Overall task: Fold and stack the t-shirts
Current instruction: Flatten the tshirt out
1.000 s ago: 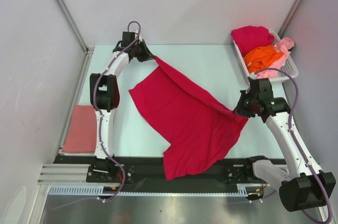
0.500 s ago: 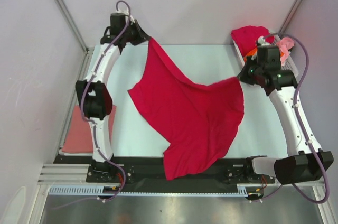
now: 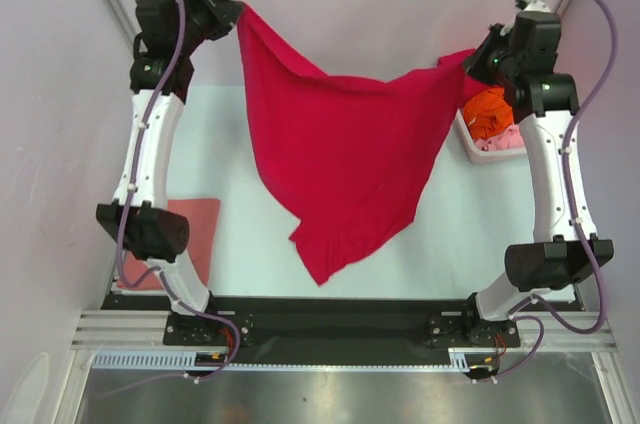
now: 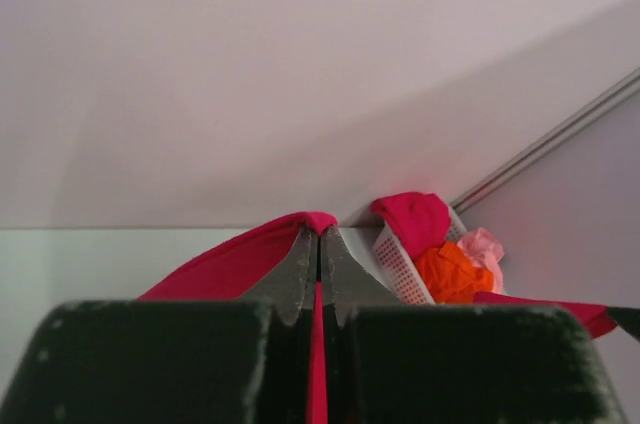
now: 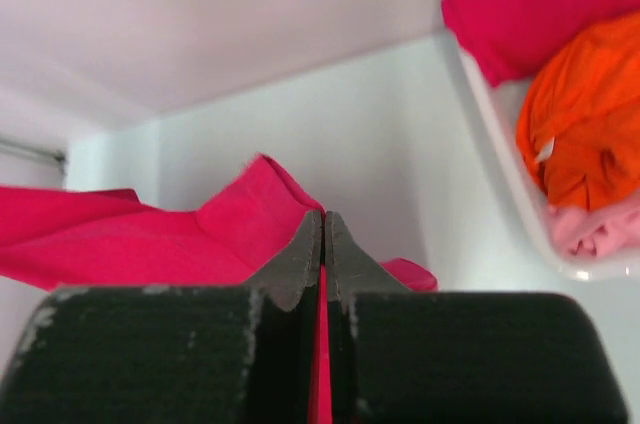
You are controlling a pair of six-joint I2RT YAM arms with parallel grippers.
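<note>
- Left gripper (image 3: 233,17): jaws clamped tight on one upper corner of the crimson t-shirt (image 3: 340,154).
- Right gripper (image 3: 471,62): jaws clamped tight on the opposite corner; the cloth hangs between them.

Plain crimson t-shirt (image 3: 345,159); white basket (image 3: 468,139)

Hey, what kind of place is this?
Probably a robot lab cell: two arms bolted to a table, bare white walls around it, a red shirt held between left gripper and right gripper.
</note>
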